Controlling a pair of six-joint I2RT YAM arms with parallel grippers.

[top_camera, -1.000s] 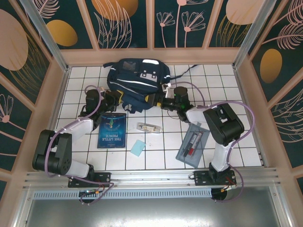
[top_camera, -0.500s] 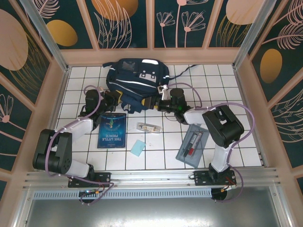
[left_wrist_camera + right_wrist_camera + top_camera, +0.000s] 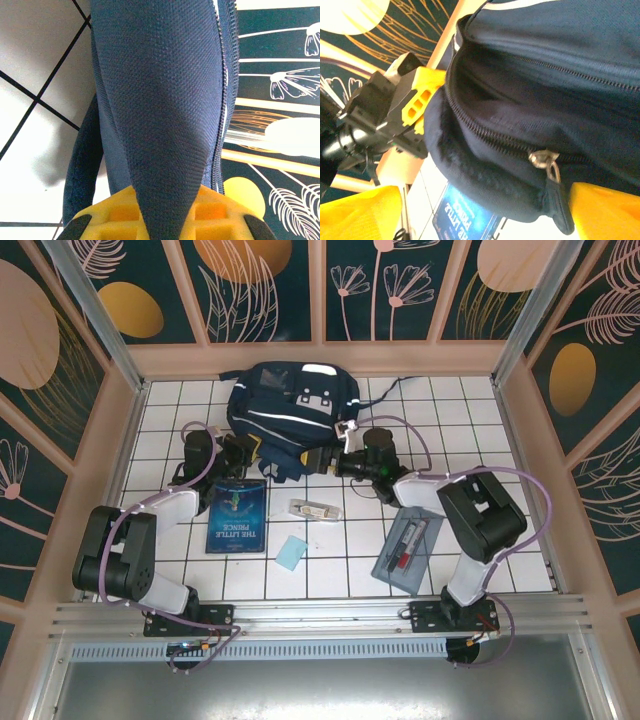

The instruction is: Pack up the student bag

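Left hand (image 3: 165, 222) first: we see it pinched tight on a fold of the student bag (image 3: 295, 405), navy cloth squeezed between its yellow fingers (image 3: 120, 215). The bag lies at the far middle of the white-tiled worktop (image 3: 500, 420), its unzipped mouth facing the arms. On to the right hand (image 3: 325, 458), at the bag's near edge: fingers spread wide, the zipped lip and its metal zipper pull (image 3: 546, 162) lying between them, nothing clamped. In front of the bag, from the left, we spot a blue book (image 3: 236, 515), a pale blue square (image 3: 292, 553), a small clear packet (image 3: 313, 509) and a grey pencil case (image 3: 408, 552).
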